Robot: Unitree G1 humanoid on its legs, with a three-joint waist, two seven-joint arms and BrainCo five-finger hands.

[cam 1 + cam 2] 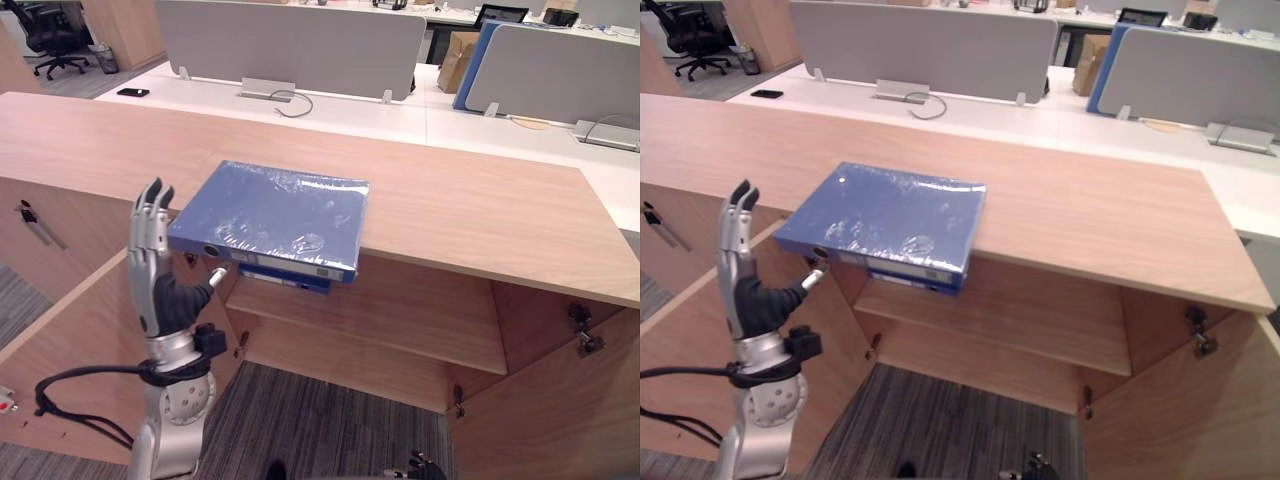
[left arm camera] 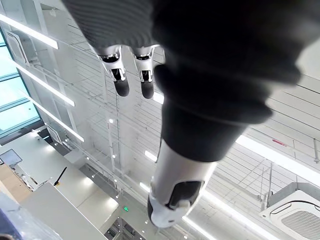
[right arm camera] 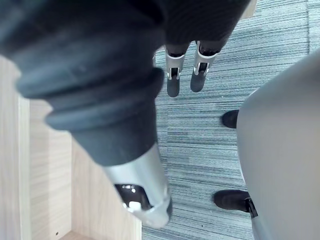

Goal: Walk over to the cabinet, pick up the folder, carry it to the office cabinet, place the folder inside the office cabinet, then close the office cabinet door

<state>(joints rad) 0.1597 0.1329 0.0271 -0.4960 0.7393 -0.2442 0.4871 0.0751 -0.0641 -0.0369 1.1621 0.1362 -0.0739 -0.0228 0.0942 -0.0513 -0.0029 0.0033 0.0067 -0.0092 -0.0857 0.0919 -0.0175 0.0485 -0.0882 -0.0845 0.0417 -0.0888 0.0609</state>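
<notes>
The folder (image 1: pixel 270 215) lies on the cabinet's worktop (image 1: pixel 480 215), at the front edge, with its near end jutting out over the open compartment. Inside, below it, runs a shelf (image 1: pixel 400 310). The left hand (image 1: pixel 160 290) stands upright just beside the folder's near left corner, before the open left door (image 1: pixel 70 360). Behind the worktop stand desks (image 1: pixel 330 110) with screens (image 1: pixel 290 45). A phone (image 1: pixel 132 92) lies far left on the nearest desk.

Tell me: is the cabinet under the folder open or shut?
Open: both doors of the cabinet stand swung out, baring its inner shelf.
</notes>
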